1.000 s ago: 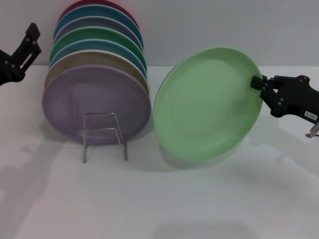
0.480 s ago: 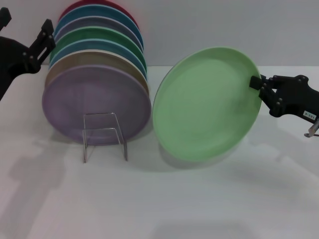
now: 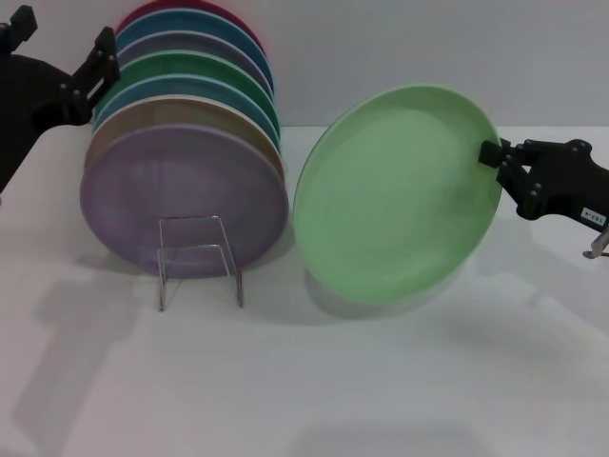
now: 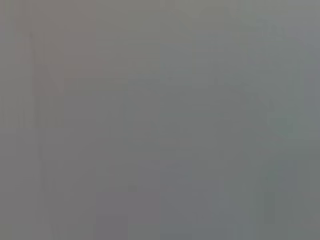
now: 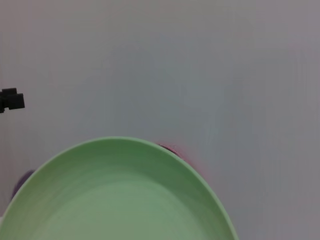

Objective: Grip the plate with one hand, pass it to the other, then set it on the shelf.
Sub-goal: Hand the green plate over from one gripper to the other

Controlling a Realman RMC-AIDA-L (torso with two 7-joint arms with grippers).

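At the upper left of the head view, the black left gripper hangs beside the top of a row of round coloured plastic plates standing on edge, its two fingers spread apart and holding nothing; the left wrist view shows only blank grey. Below the lilac front plate, in the lower-left centre, stands the thin clear wire-like shelf, a low frame far narrower than a plate. Right of centre, the round pale mint-green plastic plate is held on edge, concave face toward the camera, top leaning back and rightward; being round, it has no long axis. At the right edge, the black right gripper is clamped on its rim. Judged step: the hand-over. The next move calls for the left gripper to reach the free rim before the right lets go.
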